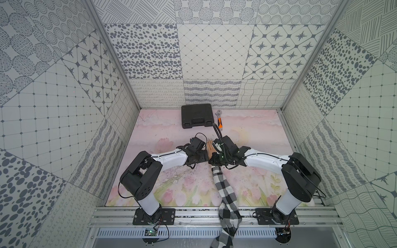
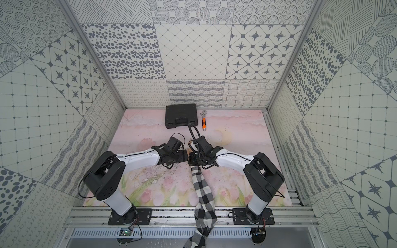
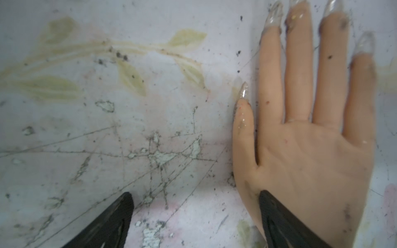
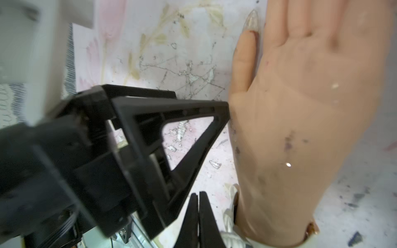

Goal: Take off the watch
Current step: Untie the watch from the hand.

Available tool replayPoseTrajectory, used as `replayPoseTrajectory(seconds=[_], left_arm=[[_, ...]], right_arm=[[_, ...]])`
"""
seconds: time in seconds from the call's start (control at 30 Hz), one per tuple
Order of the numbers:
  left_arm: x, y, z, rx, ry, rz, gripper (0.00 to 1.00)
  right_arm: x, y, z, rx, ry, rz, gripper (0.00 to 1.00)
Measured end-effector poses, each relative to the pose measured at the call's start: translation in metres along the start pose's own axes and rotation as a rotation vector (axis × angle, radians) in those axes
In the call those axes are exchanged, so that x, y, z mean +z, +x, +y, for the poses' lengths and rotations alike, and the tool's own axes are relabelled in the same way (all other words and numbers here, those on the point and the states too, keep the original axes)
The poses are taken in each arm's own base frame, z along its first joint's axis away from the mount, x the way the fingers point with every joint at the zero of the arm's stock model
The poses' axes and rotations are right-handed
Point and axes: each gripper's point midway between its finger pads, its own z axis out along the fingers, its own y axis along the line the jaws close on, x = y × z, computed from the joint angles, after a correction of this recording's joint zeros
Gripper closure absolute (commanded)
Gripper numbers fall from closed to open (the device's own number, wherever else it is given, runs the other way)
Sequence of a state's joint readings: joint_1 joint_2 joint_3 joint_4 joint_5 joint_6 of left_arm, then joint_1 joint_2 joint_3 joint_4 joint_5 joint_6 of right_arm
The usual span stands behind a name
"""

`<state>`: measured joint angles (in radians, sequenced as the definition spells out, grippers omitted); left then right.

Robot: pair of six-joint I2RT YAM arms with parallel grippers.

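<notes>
1. Lying palm-up on the floral mat [image 1: 167,128], the mannequin hand [image 3: 311,167] is pointing its long-nailed fingers toward the back wall.
2. The watch [image 4: 229,216] is sitting around the hand's wrist. The right wrist view is catching only its pale strap and a coppery bit, and the face is not showing.
3. The left gripper [image 3: 195,196] is standing with its jaws spread wide, with nothing but mat between them. One of its fingers [image 4: 222,107] is touching the thumb-side edge of the hand, and the other is hanging over bare mat.
4. The right gripper [image 4: 198,193] is holding its jaws pressed together, pinching nothing that can be seen, just beside the strap at the wrist.
5. In both top views the two grippers and their wrist cameras are crowding over the hand and blocking the wrist, so the watch is hidden there.
6. A black-and-white checked sleeve [image 1: 225,193] is trailing from the wrist toward the robot's base and over the front rail.
7. A closed black tool case [image 1: 197,116] is resting by the back wall, with an orange-handled wrench [image 1: 219,119] just beside it, both well apart from the hand.
8. A black ribbed cable [image 1: 216,132] is arching from near the case toward the right arm's wrist.
</notes>
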<state>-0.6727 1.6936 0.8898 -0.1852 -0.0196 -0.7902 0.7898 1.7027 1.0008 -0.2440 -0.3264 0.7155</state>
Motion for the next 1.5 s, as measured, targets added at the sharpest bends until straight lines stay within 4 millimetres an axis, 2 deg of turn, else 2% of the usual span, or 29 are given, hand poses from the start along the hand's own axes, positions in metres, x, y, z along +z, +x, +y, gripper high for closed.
replayPoseTrajectory(seconds=[0.13,0.23,0.33,0.5,0.6,0.73,0.83,1.0,1.2,1.33,1.37,1.4,1.5], left_arm=[[0.003,-0.005,-0.005,0.005,0.018,-0.026,0.07],[0.003,-0.007,-0.006,0.006,0.021,-0.035,0.07],[0.003,-0.009,-0.007,0.008,0.023,-0.043,0.07],[0.002,-0.013,-0.011,0.01,0.035,-0.058,0.07],[0.001,-0.015,-0.014,0.01,0.042,-0.064,0.07],[0.0,-0.015,-0.014,0.01,0.046,-0.066,0.07],[-0.002,-0.014,-0.015,0.008,0.053,-0.063,0.07],[-0.014,0.0,-0.016,-0.002,0.075,-0.009,0.07],[-0.04,0.015,-0.037,0.023,0.153,0.032,0.07],[-0.054,0.02,-0.048,0.03,0.193,0.042,0.07],[-0.056,0.022,-0.049,0.03,0.199,0.045,0.07],[-0.058,0.023,-0.051,0.032,0.206,0.05,0.07],[-0.061,0.027,-0.05,0.03,0.209,0.058,0.07]], right_arm=[[0.017,0.008,-0.012,-0.001,0.042,0.032,1.0],[0.014,0.006,-0.01,-0.007,0.041,0.02,1.0],[0.005,0.002,-0.005,-0.01,0.034,0.0,1.0],[-0.029,-0.014,0.004,-0.001,-0.006,-0.072,1.0],[-0.042,-0.019,-0.01,0.043,-0.003,-0.101,1.0],[-0.045,-0.018,-0.032,0.096,0.014,-0.107,1.0],[-0.046,-0.017,-0.035,0.108,0.008,-0.11,1.0],[-0.046,-0.01,-0.038,0.12,0.004,-0.101,1.0],[-0.045,-0.01,-0.039,0.121,0.002,-0.1,1.0],[-0.045,-0.01,-0.038,0.13,-0.001,-0.101,0.71],[-0.045,-0.01,-0.038,0.133,-0.001,-0.101,0.61],[-0.046,-0.01,-0.038,0.133,-0.003,-0.101,0.56],[-0.051,-0.012,-0.036,0.141,-0.015,-0.113,0.5]])
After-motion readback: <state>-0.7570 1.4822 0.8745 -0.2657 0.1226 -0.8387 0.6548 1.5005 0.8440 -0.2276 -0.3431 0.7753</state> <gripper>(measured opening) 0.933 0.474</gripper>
